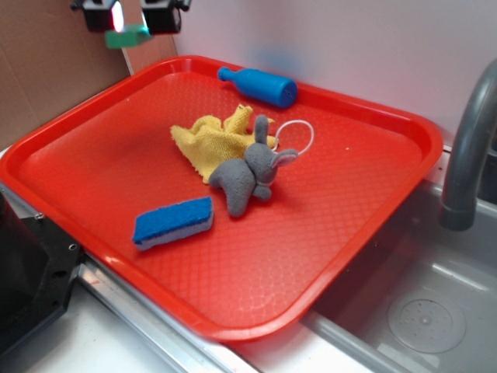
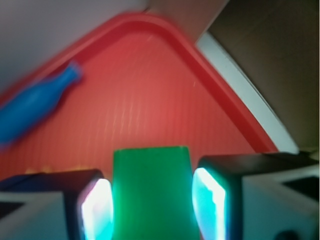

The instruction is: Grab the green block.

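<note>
The tool (image 1: 130,17), at the upper left of the exterior frame, pinches the green block (image 1: 128,35) between its fingers (image 2: 97,210), lifted above the red tray's (image 1: 373,233) far corner. Below on the tray lie a blue bottle (image 1: 260,84), yellow cloth (image 1: 208,138), grey plush rabbit (image 1: 248,175) and blue sponge (image 1: 172,222).

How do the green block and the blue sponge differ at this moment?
The green block is held between the fingers of the hand, raised above the red tray; the blue sponge lies on the tray. The block is solid green; the sponge is blue over a grey layer. The block looks smaller. Both are flat and rectangular.
</note>
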Robot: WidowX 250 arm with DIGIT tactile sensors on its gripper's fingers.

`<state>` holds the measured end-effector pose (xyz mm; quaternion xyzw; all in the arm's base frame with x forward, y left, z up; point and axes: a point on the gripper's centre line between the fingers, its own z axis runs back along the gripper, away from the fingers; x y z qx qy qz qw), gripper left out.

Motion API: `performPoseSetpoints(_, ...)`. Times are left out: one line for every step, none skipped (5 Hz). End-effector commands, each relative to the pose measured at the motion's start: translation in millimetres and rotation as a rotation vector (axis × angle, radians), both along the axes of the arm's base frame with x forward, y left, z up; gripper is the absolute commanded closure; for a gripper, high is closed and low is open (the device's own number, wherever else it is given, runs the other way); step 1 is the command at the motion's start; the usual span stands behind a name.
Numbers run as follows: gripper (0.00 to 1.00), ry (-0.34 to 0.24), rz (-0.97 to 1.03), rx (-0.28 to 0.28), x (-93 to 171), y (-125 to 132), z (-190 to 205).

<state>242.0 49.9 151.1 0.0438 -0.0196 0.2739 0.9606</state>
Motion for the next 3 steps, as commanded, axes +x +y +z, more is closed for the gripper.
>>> performPoseSetpoints(1.00, -0.059, -0.523, -0.058, -54.3, -46.3, 72.1)
performPoseSetpoints(1.00, -0.023, -0.769, -0.109, -71.2, -57.9, 76.0)
performPoseSetpoints(1.00, 0.008, -0.873, -0.138, -74.2, -56.9, 70.5)
